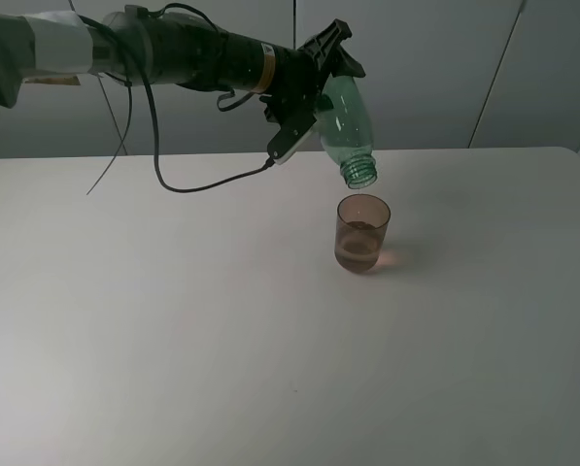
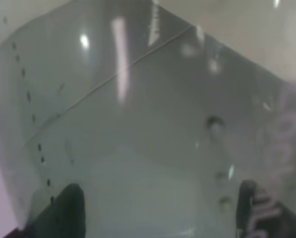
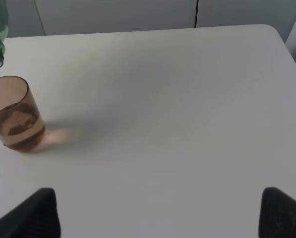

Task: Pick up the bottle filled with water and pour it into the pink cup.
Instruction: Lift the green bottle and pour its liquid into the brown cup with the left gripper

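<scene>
Fingers of the left arm (image 1: pixel 334 47) clamp the tall transparent green plastic bottle (image 1: pixel 345 124) — tilted neck-down just above the small brownish-pink plastic cup (image 1: pixel 362 233) on the white table (image 1: pixel 173 340); right fingers (image 3: pixel 36 213) — spread, empty.

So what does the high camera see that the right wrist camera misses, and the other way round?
Only the high view: the left arm, the left gripper clamped on the bottle, and the whole bottle tipped neck-down. Only the right wrist view: the right gripper, its fingertips spread wide with nothing between them. Both: the pink cup with some liquid in it, the bottle's open mouth just above it, and the white table.
</scene>
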